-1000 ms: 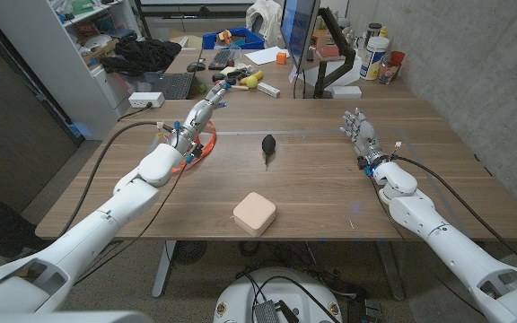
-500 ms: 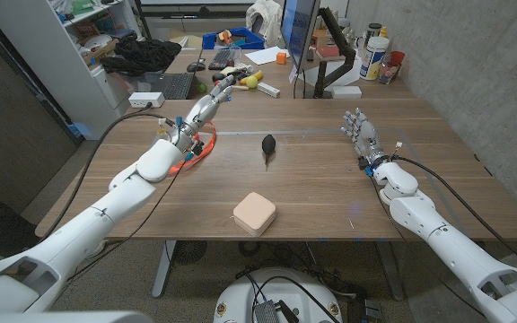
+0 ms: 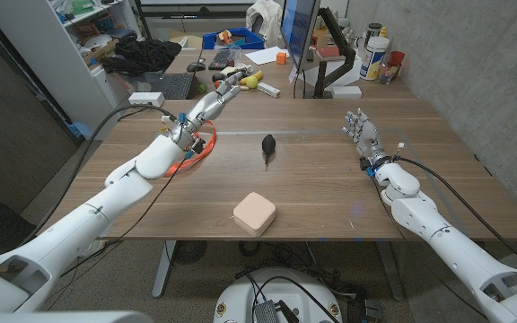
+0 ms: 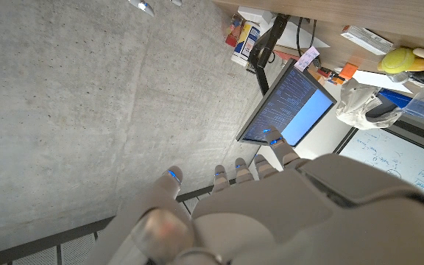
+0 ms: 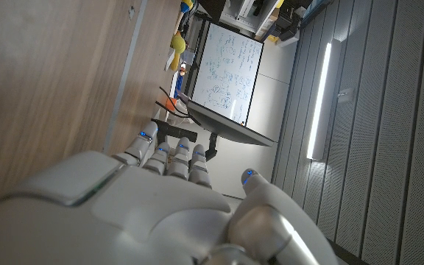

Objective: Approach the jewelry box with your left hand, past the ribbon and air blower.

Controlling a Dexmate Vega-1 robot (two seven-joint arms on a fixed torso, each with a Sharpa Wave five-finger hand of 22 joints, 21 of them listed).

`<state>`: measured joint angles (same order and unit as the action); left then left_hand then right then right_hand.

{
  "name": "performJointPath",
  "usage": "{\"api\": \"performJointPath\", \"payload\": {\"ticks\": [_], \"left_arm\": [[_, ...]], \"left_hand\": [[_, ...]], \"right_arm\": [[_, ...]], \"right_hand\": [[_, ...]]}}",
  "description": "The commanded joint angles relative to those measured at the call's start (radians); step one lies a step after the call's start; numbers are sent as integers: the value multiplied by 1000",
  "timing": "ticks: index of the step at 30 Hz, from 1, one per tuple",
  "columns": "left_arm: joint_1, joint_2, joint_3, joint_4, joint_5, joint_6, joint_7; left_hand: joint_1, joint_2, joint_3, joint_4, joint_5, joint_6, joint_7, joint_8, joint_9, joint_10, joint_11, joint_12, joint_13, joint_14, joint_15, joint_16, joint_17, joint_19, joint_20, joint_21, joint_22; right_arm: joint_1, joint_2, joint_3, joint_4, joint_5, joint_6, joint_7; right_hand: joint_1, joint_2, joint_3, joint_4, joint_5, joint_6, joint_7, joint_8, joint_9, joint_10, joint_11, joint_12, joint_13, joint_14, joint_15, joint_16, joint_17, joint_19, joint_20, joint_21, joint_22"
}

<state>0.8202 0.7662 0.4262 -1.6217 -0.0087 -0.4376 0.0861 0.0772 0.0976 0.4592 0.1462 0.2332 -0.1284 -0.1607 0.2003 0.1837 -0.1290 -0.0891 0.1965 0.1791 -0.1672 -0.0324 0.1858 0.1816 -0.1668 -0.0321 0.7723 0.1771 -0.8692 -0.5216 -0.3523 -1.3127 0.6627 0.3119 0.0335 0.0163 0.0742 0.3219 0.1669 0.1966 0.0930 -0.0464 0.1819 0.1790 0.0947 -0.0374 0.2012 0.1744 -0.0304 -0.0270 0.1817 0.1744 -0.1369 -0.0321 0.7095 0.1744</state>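
Note:
The pink square jewelry box (image 3: 254,213) lies near the table's front edge, at the middle. A black air blower (image 3: 267,146) stands beyond it, mid-table. An orange-red ribbon (image 3: 199,150) lies at the far left, partly hidden under my left arm. My left hand (image 3: 209,100) is raised above the table's far left part, fingers stretched out and apart, holding nothing; it is well away from the box. The same hand (image 4: 271,210) shows from behind in the left wrist view. My right hand (image 3: 361,132) stands on the right side, fingers apart and empty, its back (image 5: 160,206) showing in the right wrist view.
A second desk behind the table holds a keyboard (image 3: 170,86), a monitor (image 3: 299,31), bottles (image 3: 377,54) and clutter. A shelf unit (image 3: 79,45) stands at the back left. Bare wood (image 3: 330,193) lies between the box and my right arm.
My left hand has risen and reached farther toward the table's back, past the ribbon. The right hand, box and blower have stayed put.

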Motion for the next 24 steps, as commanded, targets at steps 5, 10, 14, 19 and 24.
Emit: {"api": "performJointPath", "payload": {"ticks": [5, 10, 14, 19, 24], "left_arm": [[3, 27, 2, -52, 69, -8, -3], [4, 32, 1, -64, 91, -20, 2], [8, 40, -1, -80, 122, -29, 9], [10, 49, -2, -95, 150, -40, 10], [14, 58, -6, -112, 191, -51, 20]], "left_hand": [[12, 16, 3, -4, 6, 7, -5, 2, 3, -1, -9, 7, 4, 0, -26, 6, 2, -79, -3, -5, 1], [12, 16, 3, -3, 6, 9, -5, 2, 3, -1, -10, 6, 4, 0, -25, 6, 2, -79, -3, -7, 2], [13, 16, 4, -3, 6, 10, -6, 2, 3, -1, -11, 6, 4, 0, -27, 6, 2, -79, -3, -7, 2], [13, 16, 4, -3, 6, 12, -7, 2, 3, 1, -13, 6, 4, 2, -29, 7, 2, -76, -4, -8, 2], [14, 15, 4, -3, 7, 14, -11, 2, 3, 3, -15, 7, 4, 3, -30, 6, 2, -76, -3, -10, 2]], "right_arm": [[-8, -2, 7, 3, 6, 8, 2], [-9, -2, 8, 2, 8, 7, 2], [-10, -2, 8, 2, 7, 8, 1], [-11, -3, 7, -1, 5, 8, -1], [-15, -3, 8, -5, 6, 7, -3]], "right_hand": [[5, 70, 6, 3, 6, 9, 4, 8, 5, 9, -1, 3, 6, -3, -4, 6, 4, 1, -38, -3, 5], [5, 70, 6, 3, 6, 9, 4, 8, 5, 9, -1, 3, 6, -3, -3, 6, 4, 1, -38, -5, 5], [5, 70, 6, 3, 6, 10, 3, 8, 5, 9, -1, 3, 6, -4, -4, 5, 4, 1, -38, -6, 5], [5, 70, 6, 3, 6, 10, 3, 8, 5, 9, 0, 3, 6, -3, -4, 5, 4, 2, -37, -8, 5], [5, 70, 6, 2, 6, 9, 2, 8, 5, 9, -1, 3, 6, -3, -4, 5, 4, 2, -37, -9, 5]]}}
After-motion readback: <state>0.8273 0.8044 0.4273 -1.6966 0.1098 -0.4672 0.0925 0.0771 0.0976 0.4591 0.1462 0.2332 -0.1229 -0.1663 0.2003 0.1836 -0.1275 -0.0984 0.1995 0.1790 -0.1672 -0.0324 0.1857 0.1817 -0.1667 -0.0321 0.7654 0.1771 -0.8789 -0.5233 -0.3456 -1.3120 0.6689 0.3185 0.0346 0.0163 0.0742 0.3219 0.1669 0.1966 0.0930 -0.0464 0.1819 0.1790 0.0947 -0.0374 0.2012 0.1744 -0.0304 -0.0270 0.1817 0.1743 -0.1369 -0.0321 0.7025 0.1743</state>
